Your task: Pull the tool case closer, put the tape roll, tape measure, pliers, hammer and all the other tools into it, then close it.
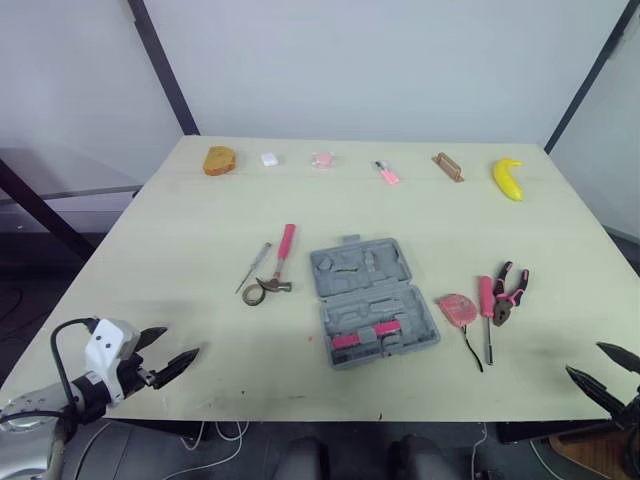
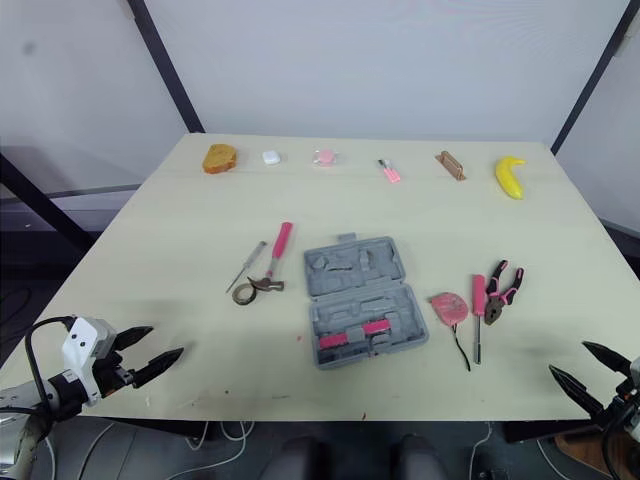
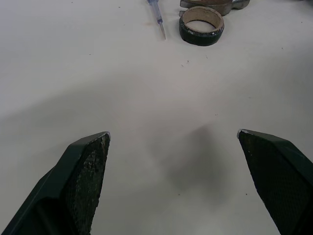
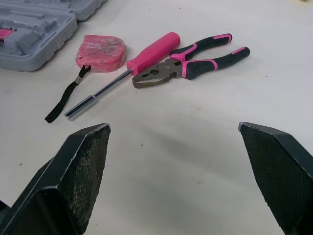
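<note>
Case open at mid-table, tools loose around it, grasp not yet begun.
The case (image 1: 372,300) lies open, well apart from both grippers. Tape roll (image 1: 254,294) and hammer (image 1: 280,262) touch each other near its left; tape measure (image 1: 458,310), driver (image 1: 487,312) and pliers (image 1: 510,293) lie to its right. Left gripper (image 1: 180,342) and right gripper (image 1: 585,358) hover at the table's (image 1: 200,210) near edge, jaws spread, empty. Judged step: picking up the loose tools. The next move calls for a reach to the loose tools and a firm pinch.
</note>
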